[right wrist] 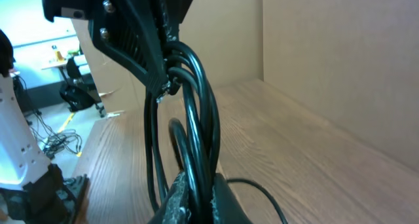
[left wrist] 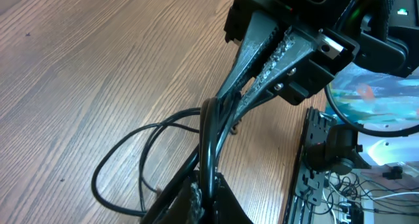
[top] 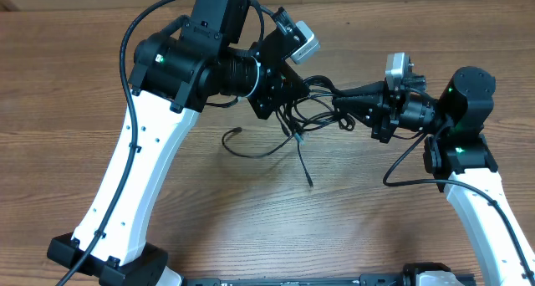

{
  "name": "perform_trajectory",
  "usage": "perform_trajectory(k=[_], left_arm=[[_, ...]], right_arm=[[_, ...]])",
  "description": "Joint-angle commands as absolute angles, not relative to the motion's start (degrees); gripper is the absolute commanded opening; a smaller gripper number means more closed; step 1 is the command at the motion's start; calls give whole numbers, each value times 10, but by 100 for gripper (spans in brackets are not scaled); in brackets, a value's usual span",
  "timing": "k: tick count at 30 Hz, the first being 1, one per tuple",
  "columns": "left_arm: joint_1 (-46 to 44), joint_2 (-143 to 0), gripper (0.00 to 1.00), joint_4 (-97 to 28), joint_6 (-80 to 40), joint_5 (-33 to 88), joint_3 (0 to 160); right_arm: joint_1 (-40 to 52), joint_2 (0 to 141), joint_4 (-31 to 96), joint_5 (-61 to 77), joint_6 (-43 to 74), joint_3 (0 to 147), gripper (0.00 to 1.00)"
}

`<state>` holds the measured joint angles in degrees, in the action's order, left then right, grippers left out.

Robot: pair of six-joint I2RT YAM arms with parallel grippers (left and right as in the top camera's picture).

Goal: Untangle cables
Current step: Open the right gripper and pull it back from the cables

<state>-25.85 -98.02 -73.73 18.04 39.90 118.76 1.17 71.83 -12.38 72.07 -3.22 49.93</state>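
A tangle of thin black cables (top: 301, 110) hangs between my two grippers above the wooden table, with loops and plug ends hanging in the air. My left gripper (top: 288, 89) is shut on cable strands; in the left wrist view the cables (left wrist: 209, 145) run from its jaws (left wrist: 213, 185) up to the right gripper's fingers (left wrist: 268, 60). My right gripper (top: 347, 98) is shut on the same bundle; in the right wrist view the cables (right wrist: 196, 119) rise from its jaws (right wrist: 200, 191) to the left gripper (right wrist: 150, 47).
The wooden table (top: 376, 227) lies under both arms. A loose cable end (top: 305, 173) hangs in the air in front of the tangle. The right arm's own thicker wire (top: 405, 165) loops beside its wrist.
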Motion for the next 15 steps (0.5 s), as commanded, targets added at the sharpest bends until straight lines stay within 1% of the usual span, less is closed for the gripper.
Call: perform_trajectory(k=[1,8,15], left_arm=[[-258,-977,4,-735,186,406,1190],[-255,-977,4,-734,100,318,1190],[-242,-977,4,-727,-9,231,1190]], right_arm=[[12,709,-127,720,-25,510,4],[0,709,-127,660,50,510,3],[-54,709,-100,609,170,510,4]])
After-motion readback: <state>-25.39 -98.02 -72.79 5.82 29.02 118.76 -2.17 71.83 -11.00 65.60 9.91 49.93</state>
